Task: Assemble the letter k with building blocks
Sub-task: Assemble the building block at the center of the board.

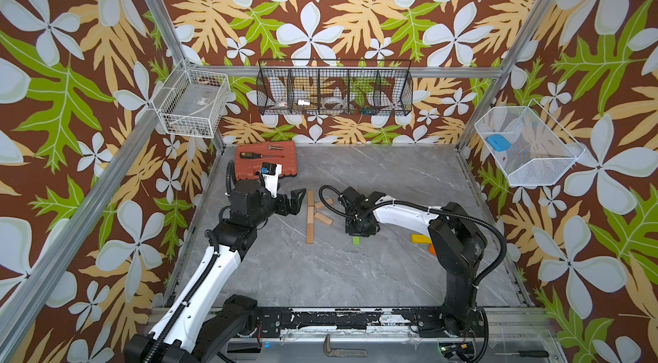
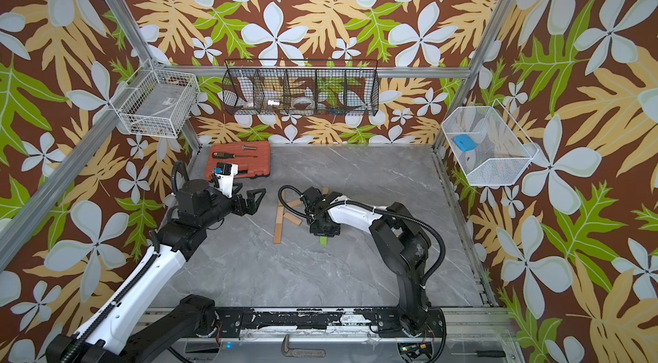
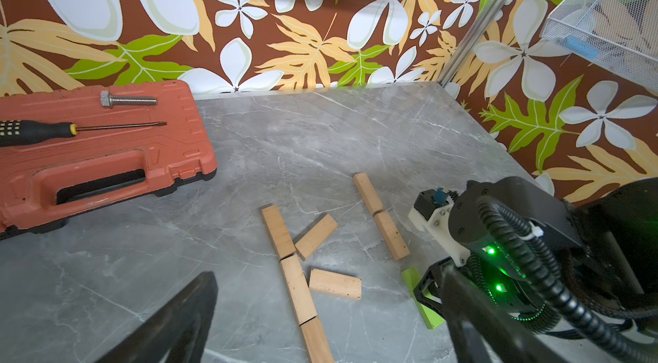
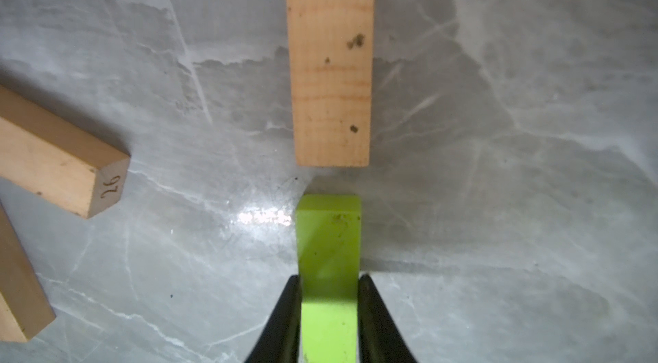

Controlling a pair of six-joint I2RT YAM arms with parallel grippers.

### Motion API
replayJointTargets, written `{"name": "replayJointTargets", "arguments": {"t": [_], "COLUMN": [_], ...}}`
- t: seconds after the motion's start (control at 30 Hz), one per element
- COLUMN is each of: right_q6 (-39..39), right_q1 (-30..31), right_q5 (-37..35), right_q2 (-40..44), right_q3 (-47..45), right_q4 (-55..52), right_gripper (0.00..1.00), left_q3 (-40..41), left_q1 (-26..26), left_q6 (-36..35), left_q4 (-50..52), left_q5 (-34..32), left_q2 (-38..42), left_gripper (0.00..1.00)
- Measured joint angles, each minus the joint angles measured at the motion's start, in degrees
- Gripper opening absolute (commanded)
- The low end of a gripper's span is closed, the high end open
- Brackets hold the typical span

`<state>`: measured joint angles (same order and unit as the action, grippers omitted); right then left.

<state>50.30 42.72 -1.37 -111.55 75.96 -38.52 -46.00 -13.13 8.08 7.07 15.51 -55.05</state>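
Grasp of the green block (image 4: 327, 233) by the right hand (image 4: 329, 281), whose jaws are pressed against the block's two long sides near one end. The block is shown low over the grey marble table (image 1: 356, 279), in line with a plain wooden plank (image 4: 331, 58) and just short of its end; whether it has left the surface cannot be told. Beside it the partly built letter is seen: a spine of three planks (image 3: 297, 288) laid end to end, an upper arm plank (image 3: 316, 236) and a lower arm plank (image 3: 334, 283), both set against the spine's middle. The step is judged to be the setting of the green block to lengthen the separate row of two planks. No lift is needed, as the block is already low and in line with the neighbouring plank; the block should be kept level. The block is best set flat, end to end with the row of two planks, before the jaws are parted. The left hand (image 1: 298, 201), spread wide and empty, hovers beside the spine's far end and should be kept clear. A yellow block (image 1: 420, 238) and an orange block (image 1: 432, 249) lie partly hidden behind the right arm.
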Motion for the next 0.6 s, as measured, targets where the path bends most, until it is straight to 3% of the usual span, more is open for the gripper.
{"name": "replayJointTargets", "arguments": {"t": [0.6], "right_q6": [0.26], "right_q1": [-1.14], "right_q5": [-1.18], "right_q2": [-0.11], "right_q3": [0.02], "right_q4": [1.40], "right_gripper": [0.27], "left_q3": [0.00], "left_q1": [0.00], "left_q6": [0.00], "left_q4": [0.00], "left_q5": [0.00], "left_q2": [-0.09], "left_gripper": [1.00]}}
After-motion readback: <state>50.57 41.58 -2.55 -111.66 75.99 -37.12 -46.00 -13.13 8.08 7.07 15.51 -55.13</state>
